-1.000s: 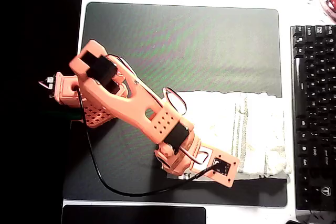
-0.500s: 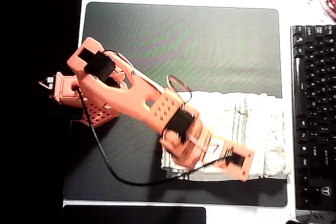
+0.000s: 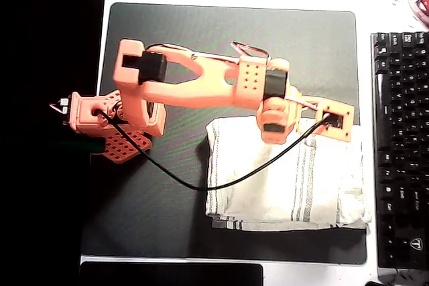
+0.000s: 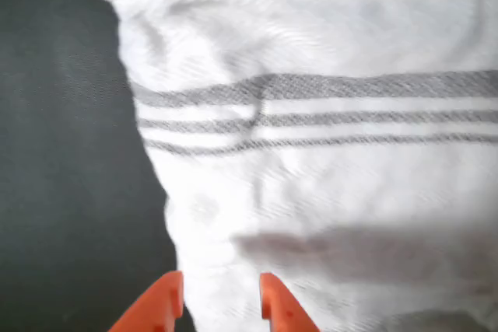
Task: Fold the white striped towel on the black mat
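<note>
White striped towel point(image 3: 285, 172) lies doubled over at the black mat's point(image 3: 201, 45) lower right corner, fold apparently done; gripper point(image 4: 219, 301) hangs empty, jaws slightly parted.

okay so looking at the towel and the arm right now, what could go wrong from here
1. The black cable droops across the white striped towel; if the arm swings, it might drag or rumple the fold.
2. The towel's right edge sits at the black mat border, close to the keyboard, so a push that way could slide it off the mat.
3. In the wrist view the claw is open above the towel near its edge; closing low might snag the cloth.
</note>
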Controlling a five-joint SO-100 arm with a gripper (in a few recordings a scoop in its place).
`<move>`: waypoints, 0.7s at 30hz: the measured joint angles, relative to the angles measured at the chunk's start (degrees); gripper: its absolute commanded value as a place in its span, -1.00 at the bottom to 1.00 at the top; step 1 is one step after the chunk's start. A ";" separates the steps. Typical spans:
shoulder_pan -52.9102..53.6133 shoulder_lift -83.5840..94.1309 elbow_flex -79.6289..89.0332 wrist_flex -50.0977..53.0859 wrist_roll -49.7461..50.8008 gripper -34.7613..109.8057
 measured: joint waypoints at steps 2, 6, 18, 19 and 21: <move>-2.90 -2.46 -0.97 -0.53 1.85 -0.43; -6.42 -5.89 -0.70 -2.55 5.10 -0.50; -5.98 -11.78 1.67 -10.02 4.75 -0.51; -5.54 -11.78 1.67 -9.58 4.57 -0.51; -5.01 -11.78 1.67 -9.76 3.87 -0.51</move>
